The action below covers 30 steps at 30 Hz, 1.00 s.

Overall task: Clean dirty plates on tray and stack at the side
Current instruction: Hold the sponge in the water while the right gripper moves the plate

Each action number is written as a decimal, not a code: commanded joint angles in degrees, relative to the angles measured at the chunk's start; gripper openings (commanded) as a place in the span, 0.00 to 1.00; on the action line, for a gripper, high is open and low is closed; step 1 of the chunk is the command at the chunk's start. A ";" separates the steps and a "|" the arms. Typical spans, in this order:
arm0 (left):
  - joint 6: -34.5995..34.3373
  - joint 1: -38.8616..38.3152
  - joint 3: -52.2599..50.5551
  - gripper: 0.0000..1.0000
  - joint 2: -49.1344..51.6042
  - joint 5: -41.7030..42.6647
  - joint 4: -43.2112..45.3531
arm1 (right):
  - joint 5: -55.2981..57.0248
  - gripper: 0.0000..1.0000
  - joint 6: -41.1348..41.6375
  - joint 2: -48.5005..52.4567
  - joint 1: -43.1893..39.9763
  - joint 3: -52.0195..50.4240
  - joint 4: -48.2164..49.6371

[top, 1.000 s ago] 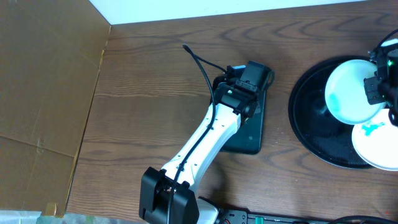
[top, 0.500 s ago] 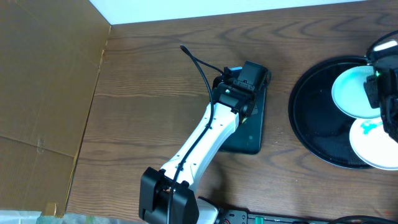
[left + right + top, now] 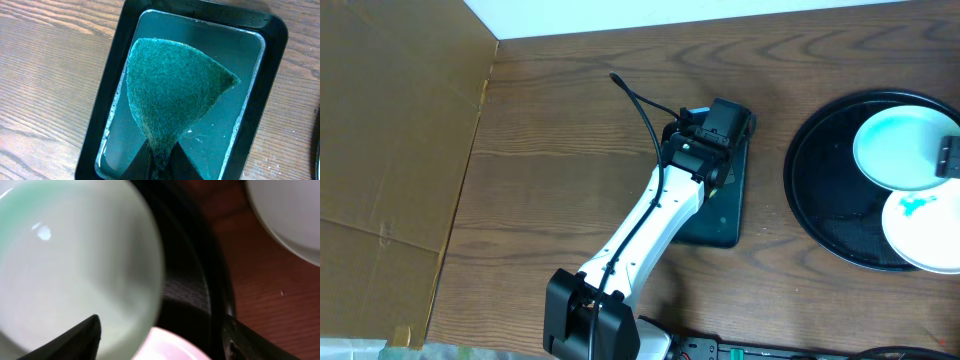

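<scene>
The round black tray (image 3: 820, 215) lies at the table's right end. One dirty plate (image 3: 902, 148) lies flat in its upper part, and a second plate (image 3: 923, 232) with a teal smear overlaps the tray's lower right rim. My right gripper (image 3: 948, 155) shows at the frame's right edge, over the upper plate's rim. In the right wrist view it (image 3: 162, 340) is open, with its fingers (image 3: 85, 335) spread over that plate (image 3: 75, 265) and the tray rim (image 3: 200, 285). My left gripper (image 3: 161, 155) is shut on a green sponge (image 3: 170, 95) that hangs over the rectangular tray (image 3: 272, 75).
The rectangular black tray (image 3: 730, 215) with soapy water sits mid-table under the left arm (image 3: 650, 220). Another white plate (image 3: 290, 215) rests on the wood just outside the round tray. A brown cardboard wall (image 3: 390, 150) lines the left side.
My right gripper has opened and let go of the upper plate, which now lies flat further right on the tray. The gripper has drawn back to the right edge. The left arm has stayed still.
</scene>
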 commanded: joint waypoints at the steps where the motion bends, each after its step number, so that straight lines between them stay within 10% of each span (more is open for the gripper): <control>1: -1.16 0.28 -0.31 0.07 0.00 -0.37 0.33 | -6.21 0.73 3.13 0.15 -2.62 0.17 0.02; 20: -3.52 0.28 -0.31 0.07 0.00 -0.37 1.40 | -7.48 0.59 6.86 6.60 -2.58 0.17 3.65; 23: -3.52 0.28 -0.31 0.07 0.00 -0.39 1.38 | -7.50 0.46 6.75 6.58 -2.58 0.17 4.55; 27: -3.54 0.28 -0.31 0.07 0.00 -0.37 1.38 | -7.67 0.05 6.78 6.58 -2.56 0.17 6.56; 30: -3.52 0.28 -0.31 0.07 0.00 -0.37 1.38 | -8.17 0.01 6.78 6.58 -2.40 0.17 8.52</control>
